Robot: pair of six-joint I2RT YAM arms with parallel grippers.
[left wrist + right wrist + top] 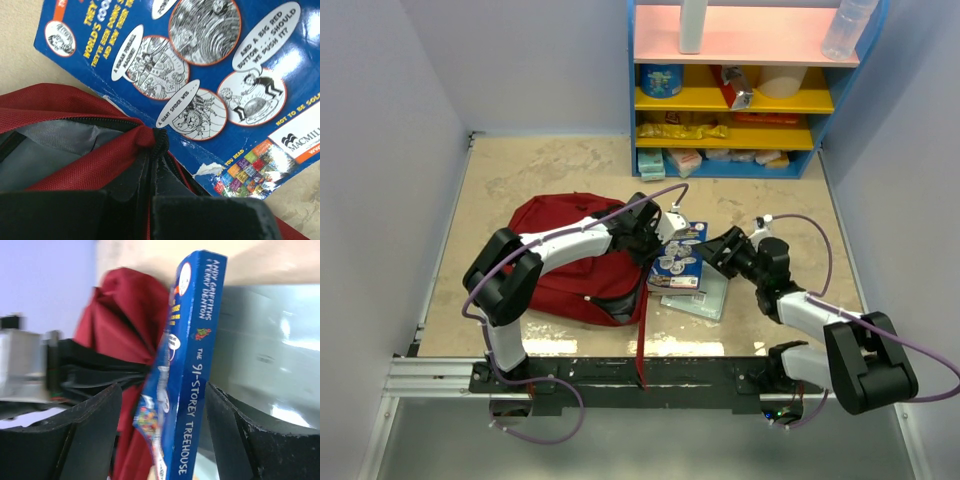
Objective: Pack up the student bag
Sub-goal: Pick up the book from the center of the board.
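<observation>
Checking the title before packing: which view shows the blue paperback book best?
Right wrist: the blue paperback book shows its spine, title readable. Left wrist shows its cartoon back cover; top external shows it small beside the dark-red fabric backpack.

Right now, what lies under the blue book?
A pale grey flat sheet sticks out beneath the blue book; how far it reaches, or anything else below, is covered.

The book (198, 365) spine reads "ANDY GRIFFITHS & TERRY DENTON" and "THE 91-STOREY TREEHOUSE"; its back cover (210, 75) bears "MACMILL".
</observation>
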